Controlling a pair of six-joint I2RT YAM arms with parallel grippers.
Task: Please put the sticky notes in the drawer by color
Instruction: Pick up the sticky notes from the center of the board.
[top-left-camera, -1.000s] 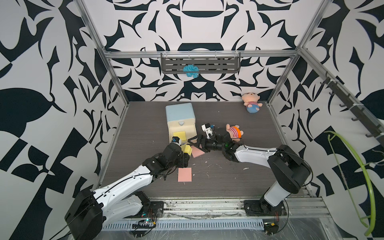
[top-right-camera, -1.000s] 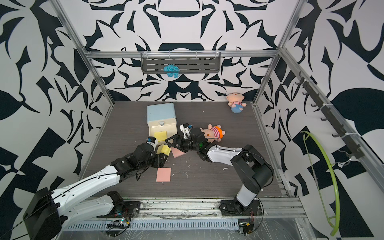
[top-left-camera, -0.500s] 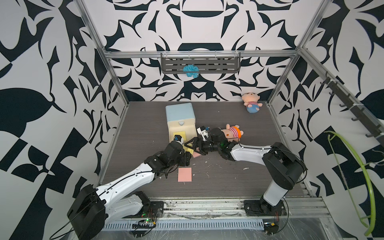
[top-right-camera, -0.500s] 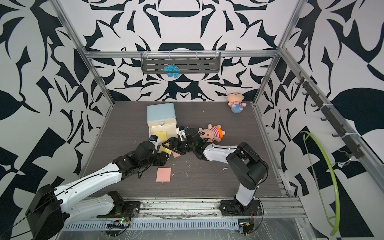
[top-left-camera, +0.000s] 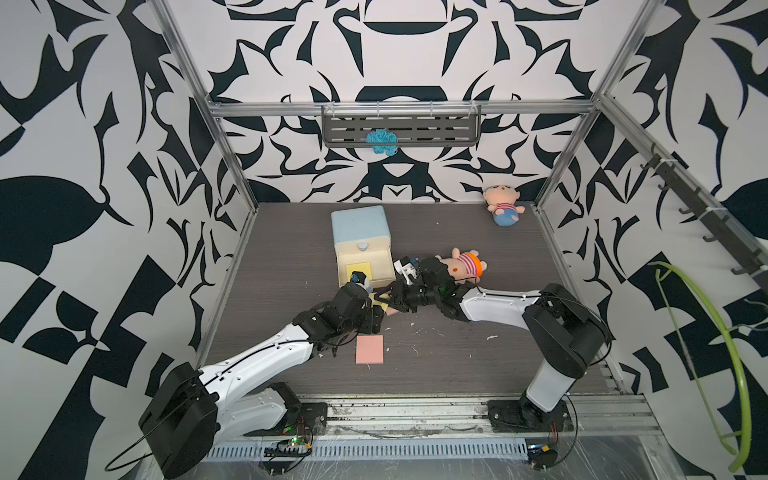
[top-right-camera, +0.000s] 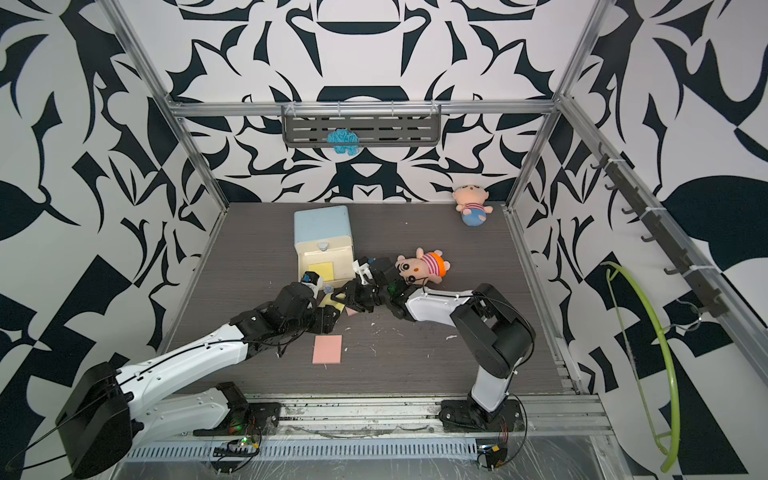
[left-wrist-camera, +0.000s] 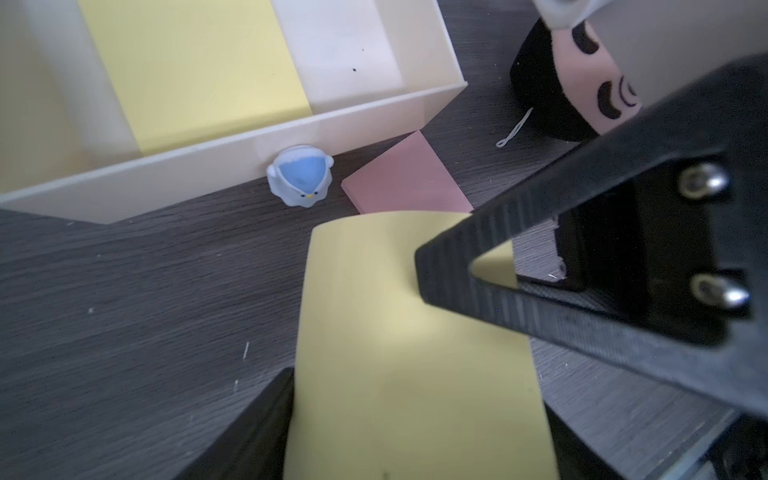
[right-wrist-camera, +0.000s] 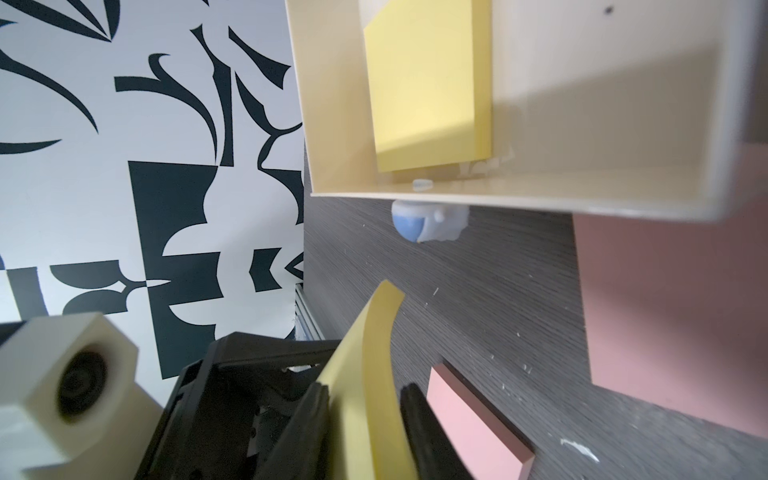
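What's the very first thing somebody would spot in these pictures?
Probably the wild black-and-white walls all around. Then, in the middle, the left gripper grips one bent yellow sticky pad and the right gripper is closing on it just in front of the open drawer, and a striped doll lies beside the right arm.

Left pincer (top-left-camera: 376, 311), right pincer (top-left-camera: 392, 298); one clamped, one closing
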